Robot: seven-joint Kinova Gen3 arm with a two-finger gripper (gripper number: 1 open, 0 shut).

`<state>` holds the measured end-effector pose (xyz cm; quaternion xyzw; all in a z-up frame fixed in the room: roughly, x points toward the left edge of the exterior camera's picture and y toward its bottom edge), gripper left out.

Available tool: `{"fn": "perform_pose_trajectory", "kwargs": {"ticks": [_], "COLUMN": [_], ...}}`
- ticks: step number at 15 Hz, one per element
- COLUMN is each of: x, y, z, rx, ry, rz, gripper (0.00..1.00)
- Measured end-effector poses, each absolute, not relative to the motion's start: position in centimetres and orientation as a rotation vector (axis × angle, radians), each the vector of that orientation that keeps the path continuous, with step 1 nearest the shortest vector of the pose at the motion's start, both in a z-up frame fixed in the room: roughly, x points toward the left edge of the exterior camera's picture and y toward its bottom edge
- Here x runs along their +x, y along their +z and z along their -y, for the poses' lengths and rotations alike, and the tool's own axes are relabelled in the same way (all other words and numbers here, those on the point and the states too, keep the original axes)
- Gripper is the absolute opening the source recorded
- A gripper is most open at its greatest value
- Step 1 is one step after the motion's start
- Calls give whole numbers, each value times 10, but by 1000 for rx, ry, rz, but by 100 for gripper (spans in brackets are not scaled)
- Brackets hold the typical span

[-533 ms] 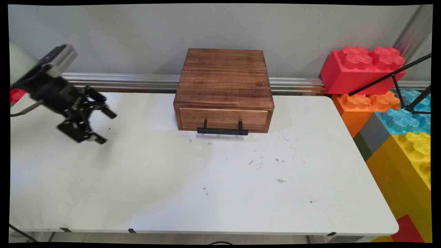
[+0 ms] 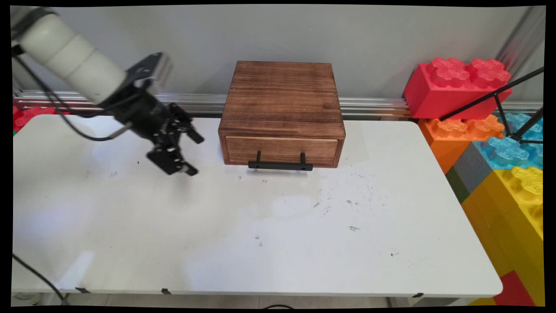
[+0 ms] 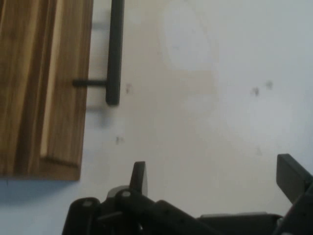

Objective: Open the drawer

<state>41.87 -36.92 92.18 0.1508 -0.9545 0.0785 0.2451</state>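
My gripper is hanging wide open over the table, nothing in it. The wooden box is just to its right, drawer shut, black handle sticking out in front. In my hand view the handle is up top left, fingers spread apart.

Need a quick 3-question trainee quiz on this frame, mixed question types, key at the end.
1. True or false: the black two-finger end effector grips the black bar handle.
2. The drawer of the brown wooden box is: A) pulled out B) closed C) missing.
3. What lies beneath the end effector?

Key:
1. False; it hangs open, left of the box and apart from the handle.
2. B.
3. Bare white table.
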Motion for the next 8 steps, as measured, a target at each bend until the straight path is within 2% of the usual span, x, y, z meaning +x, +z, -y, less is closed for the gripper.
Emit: {"fn": "perform_pose_trajectory", "kwargs": {"ticks": [8], "x": [330], "y": [926], "z": [408], "rx": [373], "ry": [256], "rz": [2659], "gripper": [100]}}
